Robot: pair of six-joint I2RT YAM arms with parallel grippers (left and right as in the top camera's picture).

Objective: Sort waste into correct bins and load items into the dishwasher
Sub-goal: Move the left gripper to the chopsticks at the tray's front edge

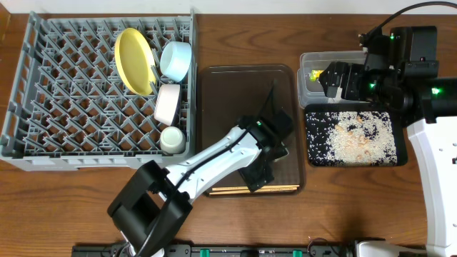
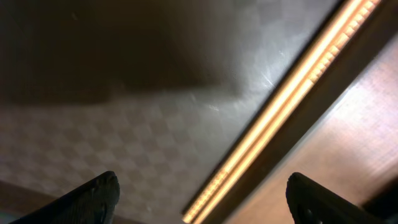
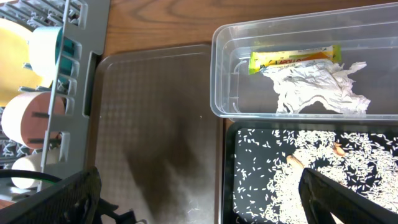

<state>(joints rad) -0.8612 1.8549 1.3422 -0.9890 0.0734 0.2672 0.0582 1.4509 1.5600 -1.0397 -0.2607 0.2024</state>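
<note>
Left claw [image 2: 202,190], open wide, hangs over the brown tray [image 2: 124,124]; the chopsticks [image 2: 280,106] lie directly below it, along the tray's 6 o'clock edge. Right claw [image 3: 199,190], also open, faces the clear tub [image 3: 217,74].

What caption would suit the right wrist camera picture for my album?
Open right claw above a clear tub holding a wrapper and crumpled paper, beside a black tray strewn with rice.

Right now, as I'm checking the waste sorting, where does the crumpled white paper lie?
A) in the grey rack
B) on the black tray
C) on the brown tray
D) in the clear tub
D: the right wrist view shows the crumpled white paper inside the clear tub, next to the snack wrapper.
</note>
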